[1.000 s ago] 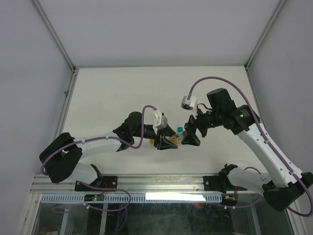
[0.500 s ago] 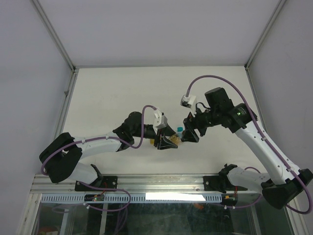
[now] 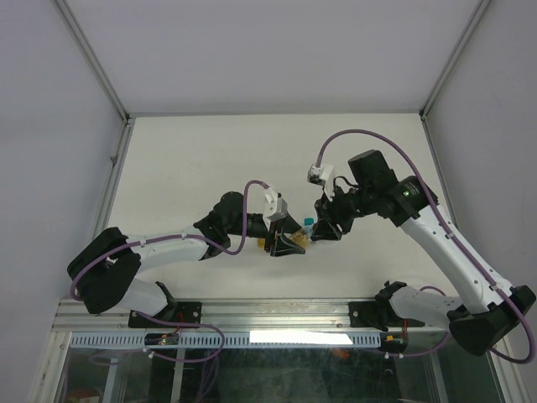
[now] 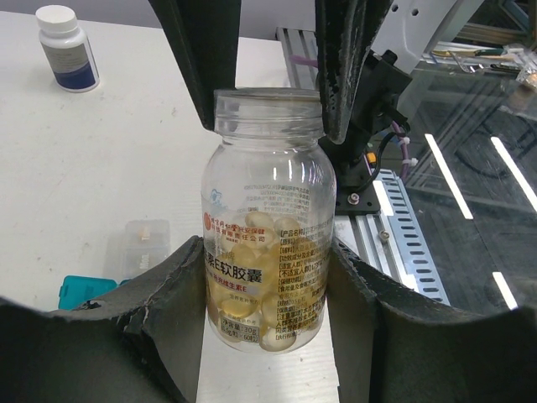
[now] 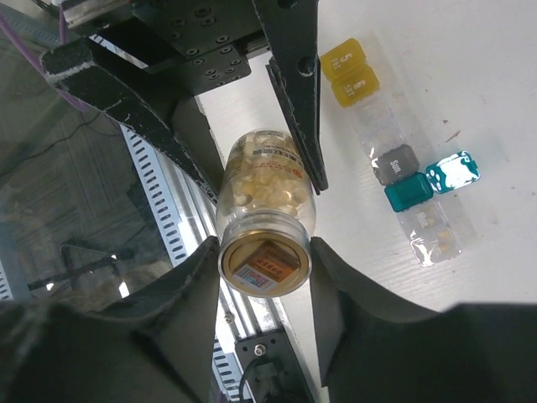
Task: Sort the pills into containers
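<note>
Over bench (image 3: 210,151) middle, gripping pill bottle (image 4: 264,210) by body with left gripper (image 4: 268,281); gripping its lid with right gripper (image 5: 264,262); with containers (image 5: 394,164) lined on bench at 2 o'clock of bottle in right wrist view

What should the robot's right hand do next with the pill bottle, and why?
Probably twist the right gripper to turn the lid of the bottle. Its fingers grip the lid, the left gripper clamps the body, and a firm hold on both ends should allow opening it.
</note>
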